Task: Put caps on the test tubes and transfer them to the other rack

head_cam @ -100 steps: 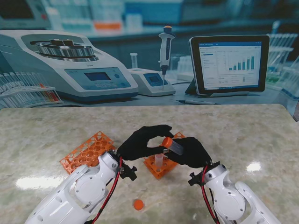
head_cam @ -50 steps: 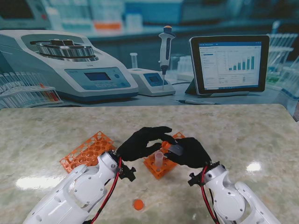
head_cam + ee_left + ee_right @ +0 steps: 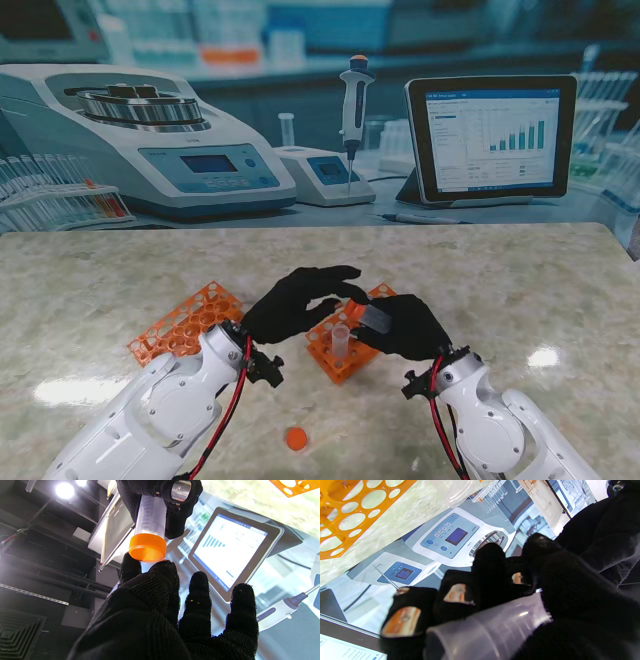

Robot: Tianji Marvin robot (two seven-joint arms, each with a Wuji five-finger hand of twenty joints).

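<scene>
My right hand (image 3: 405,325) is shut on a clear test tube (image 3: 375,318), holding it tilted above the near orange rack (image 3: 352,362). In the left wrist view an orange cap (image 3: 147,547) sits on this tube (image 3: 151,512). My left hand (image 3: 295,300) faces it with fingers spread, thumb and forefinger tips (image 3: 130,566) right at the cap's end; contact cannot be told. An uncapped tube (image 3: 340,340) stands in the near rack. A second orange rack (image 3: 185,322) lies to the left. The right wrist view shows the held tube (image 3: 490,630) in my fingers.
A loose orange cap (image 3: 296,437) lies on the marble table (image 3: 520,280) near me, between the arms. Behind the table's far edge is a backdrop with a centrifuge (image 3: 150,140), a pipette (image 3: 354,100) and a tablet (image 3: 490,135).
My left hand has drawn back a little to the left. The cap, seen between the hands one second ago, is still visible there in the stand view. The right hand held still.
</scene>
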